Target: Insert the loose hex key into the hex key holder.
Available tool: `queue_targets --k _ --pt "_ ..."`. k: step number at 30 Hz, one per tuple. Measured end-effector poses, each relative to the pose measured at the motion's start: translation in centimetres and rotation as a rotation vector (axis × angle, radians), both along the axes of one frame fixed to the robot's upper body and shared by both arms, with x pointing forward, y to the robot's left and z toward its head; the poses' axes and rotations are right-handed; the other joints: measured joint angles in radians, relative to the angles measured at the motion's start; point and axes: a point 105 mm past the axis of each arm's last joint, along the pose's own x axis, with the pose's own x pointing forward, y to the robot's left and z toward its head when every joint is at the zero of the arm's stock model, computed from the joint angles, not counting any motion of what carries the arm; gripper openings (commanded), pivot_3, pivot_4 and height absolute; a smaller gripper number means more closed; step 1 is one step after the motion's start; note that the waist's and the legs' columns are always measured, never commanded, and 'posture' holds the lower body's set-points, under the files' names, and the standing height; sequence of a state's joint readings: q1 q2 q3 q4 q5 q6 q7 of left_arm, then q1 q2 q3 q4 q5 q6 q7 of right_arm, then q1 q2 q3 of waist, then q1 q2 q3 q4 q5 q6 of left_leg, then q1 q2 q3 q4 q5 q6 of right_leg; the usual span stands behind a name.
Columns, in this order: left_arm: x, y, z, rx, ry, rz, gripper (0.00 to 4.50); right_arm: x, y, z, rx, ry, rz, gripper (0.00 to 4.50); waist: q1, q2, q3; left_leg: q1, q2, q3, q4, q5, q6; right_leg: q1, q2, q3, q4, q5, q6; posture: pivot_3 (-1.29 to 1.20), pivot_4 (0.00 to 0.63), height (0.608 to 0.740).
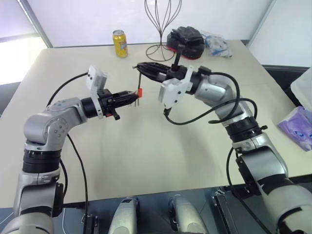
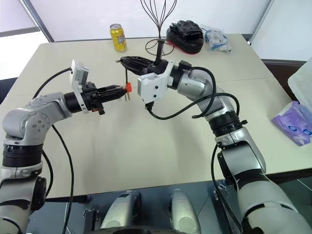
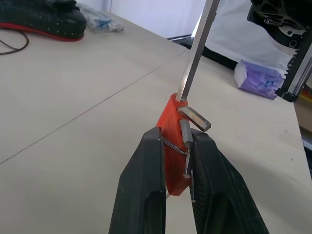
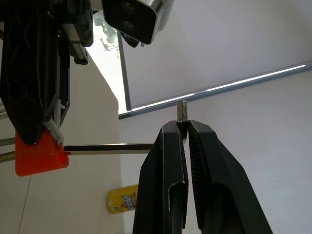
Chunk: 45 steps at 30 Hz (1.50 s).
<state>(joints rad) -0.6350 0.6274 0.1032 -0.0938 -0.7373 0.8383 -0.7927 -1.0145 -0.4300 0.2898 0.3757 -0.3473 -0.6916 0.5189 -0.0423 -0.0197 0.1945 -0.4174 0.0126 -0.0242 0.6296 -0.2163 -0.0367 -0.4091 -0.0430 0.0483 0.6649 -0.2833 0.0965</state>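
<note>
**Above mid-table: key meets holder, both held in the air**

Near edge of the beige table (image 1: 146, 161) is bare, plenty of room under both arms. One left gripper (image 1: 132, 97), fingers clamped on the one hex key holder (image 1: 139, 92), orange-red block; about four short grey keys stick out of it in the left wrist view. One right gripper (image 2: 123, 60), fingers pinched on the bent end of the one loose hex key (image 4: 109, 148). Its long shaft runs roughly vertical from the gripper down to the holder's top edge, tip touching the block; whether it is seated I cannot tell. Far edge: one yellow can (image 1: 120, 43), one wire stand (image 1: 162, 24), one black glove pile (image 1: 187, 39), one clear bag (image 1: 217, 45). Right edge: one purple tissue pack (image 1: 297, 126).
</note>
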Motion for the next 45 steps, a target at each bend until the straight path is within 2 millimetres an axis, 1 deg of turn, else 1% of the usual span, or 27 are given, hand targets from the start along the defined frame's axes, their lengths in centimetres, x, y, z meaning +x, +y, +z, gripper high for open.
queue_targets --k 23,38,39,40,43,45 --pt "-0.1 0.0 -0.1 0.002 0.007 -0.010 0.29 0.0 -0.1 -0.2 -0.009 -0.024 -0.005 0.02 0.000 0.000 0.000 0.000 0.000 0.000 0.000 0.000 0.000 0.000 0.000 0.000 0.000 0.000 0.000 0.00 0.150 0.740" --pt "-0.2 -0.1 -0.1 0.001 0.015 -0.014 0.29 -0.2 -0.3 -0.9 -0.027 -0.015 0.001 0.02 0.000 0.000 0.000 0.000 0.000 0.000 0.000 0.000 0.000 0.000 0.000 0.000 0.000 0.000 0.000 0.00 0.150 0.740" --pt "-0.2 -0.1 -0.1 0.001 0.016 -0.014 0.29 -0.3 -0.3 -0.9 -0.030 -0.014 0.005 0.76 0.000 0.000 0.000 0.000 0.000 0.000 0.000 0.000 0.000 0.000 0.000 0.000 0.000 0.000 0.000 0.00 0.150 0.740" --pt "-0.2 -0.2 0.0 -0.002 0.011 -0.016 0.29 -0.4 -0.2 -1.2 -0.045 -0.009 0.011 0.95 0.000 0.000 0.000 0.000 0.000 0.000 0.000 0.000 0.000 0.000 0.000 0.000 0.000 0.000 0.000 0.00 0.150 0.740" --pt "-0.1 -0.4 0.7 -0.006 -0.010 -0.023 0.29 -0.5 0.2 -2.8 -0.087 0.030 0.023 2.51 0.000 0.000 0.000 0.000 0.000 0.000 0.000 0.000 0.000 0.000 0.000 0.000 0.000 0.000 0.000 0.00 0.150 0.740" --pt "-0.1 -0.3 0.6 -0.004 -0.007 -0.018 0.29 -0.6 0.2 -2.7 -0.078 0.036 0.027 3.54 0.000 0.000 0.000 0.000 0.000 0.000 0.000 0.000 0.000 0.000 0.000 0.000 0.000 0.000 0.000 0.00 0.150 0.740"
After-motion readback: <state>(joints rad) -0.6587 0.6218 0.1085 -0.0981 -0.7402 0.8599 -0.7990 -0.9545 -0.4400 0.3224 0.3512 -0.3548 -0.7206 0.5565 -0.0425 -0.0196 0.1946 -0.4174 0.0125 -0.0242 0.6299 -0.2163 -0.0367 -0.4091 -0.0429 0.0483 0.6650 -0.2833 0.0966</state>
